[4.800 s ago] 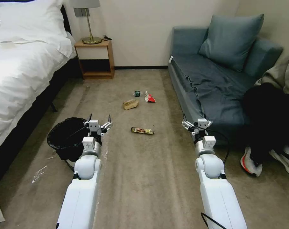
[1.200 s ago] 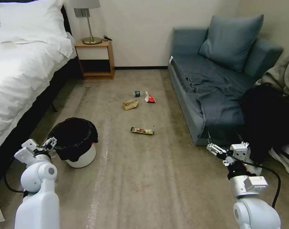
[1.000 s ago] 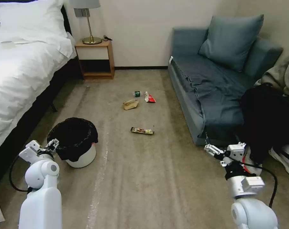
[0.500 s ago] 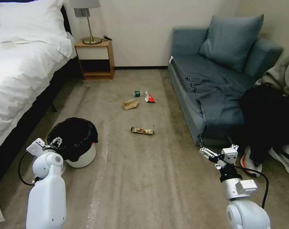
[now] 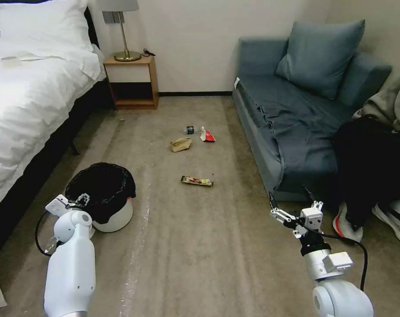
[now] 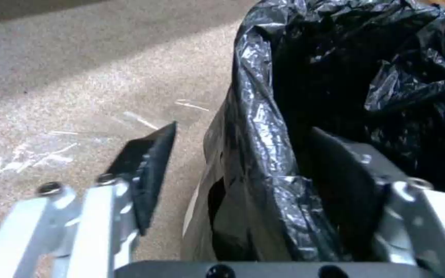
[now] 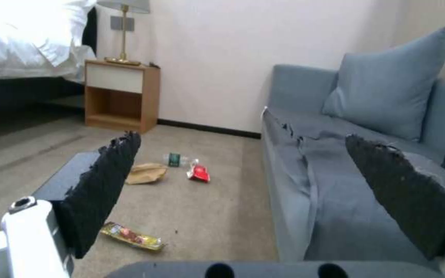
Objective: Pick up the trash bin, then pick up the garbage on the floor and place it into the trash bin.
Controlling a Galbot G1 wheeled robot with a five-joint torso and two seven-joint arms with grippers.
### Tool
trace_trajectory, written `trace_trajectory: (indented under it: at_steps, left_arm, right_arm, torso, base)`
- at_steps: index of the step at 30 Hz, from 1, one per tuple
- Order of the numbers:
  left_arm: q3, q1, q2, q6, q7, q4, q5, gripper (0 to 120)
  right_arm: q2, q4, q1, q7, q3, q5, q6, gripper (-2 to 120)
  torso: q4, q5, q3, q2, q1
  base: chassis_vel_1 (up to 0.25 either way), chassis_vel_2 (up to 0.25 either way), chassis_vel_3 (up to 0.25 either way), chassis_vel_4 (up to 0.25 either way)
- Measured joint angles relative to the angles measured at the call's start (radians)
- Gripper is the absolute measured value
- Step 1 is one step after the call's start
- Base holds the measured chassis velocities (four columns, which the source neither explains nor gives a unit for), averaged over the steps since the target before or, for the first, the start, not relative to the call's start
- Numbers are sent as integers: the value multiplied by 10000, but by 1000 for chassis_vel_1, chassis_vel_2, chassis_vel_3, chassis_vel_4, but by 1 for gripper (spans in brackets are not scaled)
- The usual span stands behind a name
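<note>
**Carpeted bedroom floor: bin rim between the jaws**

Beige carpet [image 5: 200, 246] carries everything. Nearest, the left gripper [image 6: 253, 181] stands spread, astride the rim of the small white plastic trash bin [image 5: 114, 218]; its crinkly black liner looks slippery, so pinch wall and liner together. Right gripper [image 5: 292, 210] hangs spread, idle. Beyond lies scattered garbage [image 5: 197, 180]; the bin's inside is hidden.

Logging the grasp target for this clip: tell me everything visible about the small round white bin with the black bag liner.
The small round white plastic bin stands upright on the carpet beside the bed, lined with a crinkly black bag folded over its rim and hanging partway down the wall. Its inside looks dark; contents cannot be told. The left gripper is open and straddles the bagged rim, one finger outside, one inside.
</note>
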Motion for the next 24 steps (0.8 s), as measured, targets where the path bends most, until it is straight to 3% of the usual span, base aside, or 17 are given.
trace_trajectory:
  at_steps: [2,6,7,9,10,11,16,24]
  left_arm:
    - [12,-12,-24,-130,-5,55,54,55]
    - [15,11,-25,-153,-5,44,55,46]
    - [16,42,-18,-164,-5,23,55,39]
    - [16,58,-15,-184,-4,19,55,37]
    - [8,124,8,-264,-9,13,75,27]
    - [8,124,8,-264,-9,13,75,27]
    - [-55,338,113,-280,-6,-87,55,5]
    - [-83,458,173,-218,-9,-267,-112,4]
  right_arm:
    - [45,-36,17,24,-35,-18,49,100]
    - [75,-51,17,48,-94,-42,60,100]
    - [91,-72,13,111,-136,-101,74,100]
    - [97,-85,12,141,-156,-132,86,100]
    - [110,-127,11,252,-227,-256,126,100]
    - [110,-127,11,252,-227,-256,126,100]
    - [87,-199,96,306,-286,-390,197,100]
    - [52,-102,171,328,-338,-398,157,100]
  torso:
    - [-1,0,0,0,0]
    - [-1,-1,0,1,0]
    - [-1,-2,0,0,0]
    - [-1,-2,0,0,0]
    - [-1,-2,0,0,0]
    - [-1,-2,0,0,0]
    - [0,-5,0,1,0]
    - [-2,-9,1,-1,1]
  base:
    - [0,0,0,0]
    - [0,0,0,0]
    - [0,0,0,0]
    - [0,0,0,0]
    - [0,0,0,0]
    - [0,0,0,0]
    - [0,0,0,0]
    - [0,0,0,0]
